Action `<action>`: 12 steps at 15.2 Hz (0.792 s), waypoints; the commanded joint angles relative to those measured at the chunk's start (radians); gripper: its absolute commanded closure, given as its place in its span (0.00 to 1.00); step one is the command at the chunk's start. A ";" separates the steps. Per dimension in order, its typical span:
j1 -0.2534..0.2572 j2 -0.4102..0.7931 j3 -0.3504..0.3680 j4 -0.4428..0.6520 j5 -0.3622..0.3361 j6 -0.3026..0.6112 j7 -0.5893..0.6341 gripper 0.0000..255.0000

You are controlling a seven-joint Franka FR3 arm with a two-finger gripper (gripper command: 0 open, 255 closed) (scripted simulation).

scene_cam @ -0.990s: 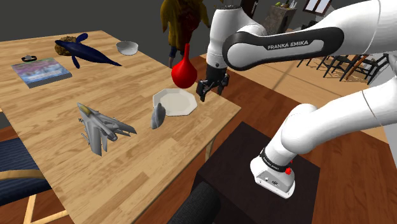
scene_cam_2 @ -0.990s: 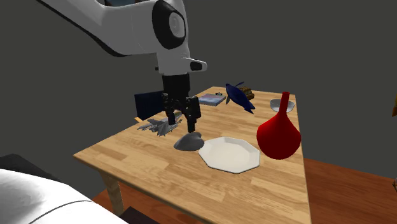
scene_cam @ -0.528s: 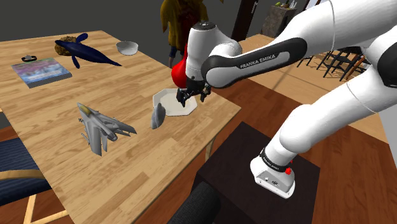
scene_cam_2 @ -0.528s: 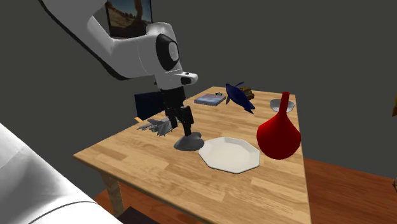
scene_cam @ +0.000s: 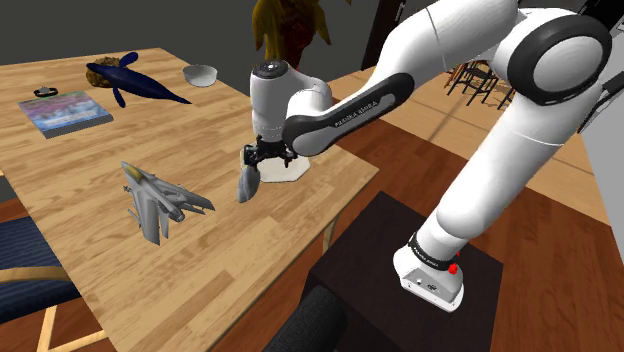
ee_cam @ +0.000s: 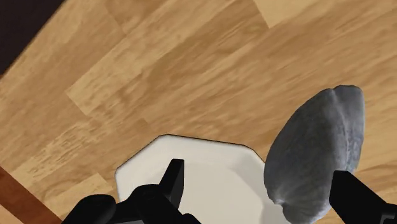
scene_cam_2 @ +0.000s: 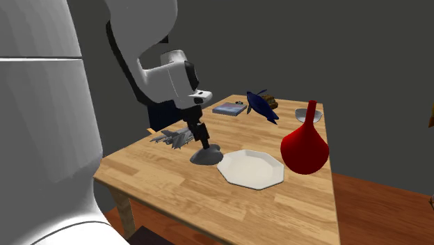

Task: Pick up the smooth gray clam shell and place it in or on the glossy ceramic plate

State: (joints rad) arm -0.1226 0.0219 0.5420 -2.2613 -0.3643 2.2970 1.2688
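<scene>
Parted jaws straddle the gray shell (ee_cam: 316,153); white plate (ee_cam: 213,167) just beside.

Gripper (ee_cam: 259,178) over a light wooden table (ee_cam: 191,70), planks running on a slant. Black fingers (ee_cam: 173,181) stand wide apart. Grey clam shell (ee_cam: 318,153), smooth, sits between them, hard by one finger and well off the other; contact cannot be told. White eight-sided plate (ee_cam: 210,165) lies just beside the shell, under the far finger. Red-brown floor (ee_cam: 13,197) shows past the table edge.
</scene>
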 commanded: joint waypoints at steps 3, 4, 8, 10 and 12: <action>0.037 0.192 -0.017 0.148 -0.206 -0.016 0.239 0.00; 0.055 0.236 -0.031 0.189 -0.246 -0.027 0.285 0.00; 0.084 0.311 -0.063 0.245 -0.311 -0.027 0.351 0.00; 0.085 0.330 -0.072 0.244 -0.329 -0.010 0.361 0.00; 0.086 0.349 -0.082 0.245 -0.347 0.005 0.372 0.00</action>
State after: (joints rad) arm -0.0378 0.3603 0.4649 -2.0198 -0.7016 2.2961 1.6347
